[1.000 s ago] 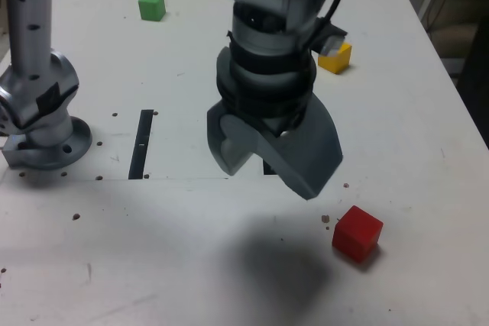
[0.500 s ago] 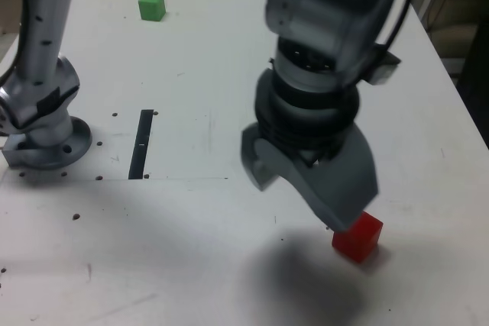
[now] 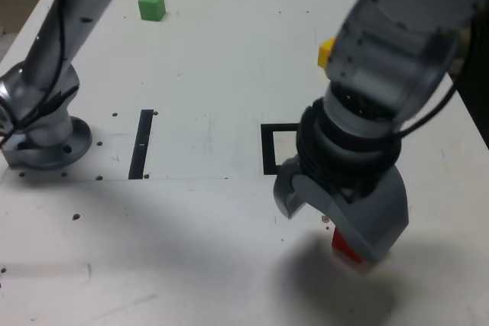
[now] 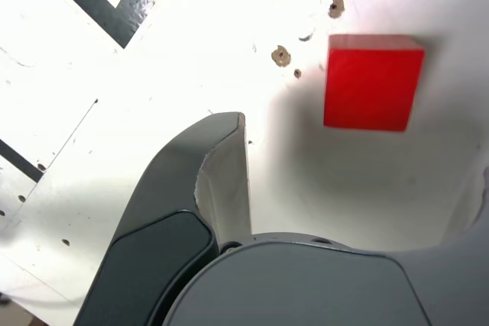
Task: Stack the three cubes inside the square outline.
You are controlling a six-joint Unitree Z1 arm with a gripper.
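In the last second the end effector [image 3: 341, 217] has swung from over the square outline [image 3: 269, 150] toward the exterior view's right and come down over the red cube [image 4: 373, 82], jaws wide apart and empty. The cube lies on the surface [image 3: 214, 51] near the outline, not yet gripped. A grasp looks imminent, with nothing stacked so far

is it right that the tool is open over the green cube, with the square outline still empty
Not quite: the cube under the open tool is the red cube, as the wrist view shows. The green cube sits far off near the table's far edge in the exterior view. The rest holds: what shows of the square outline has no cube in it.
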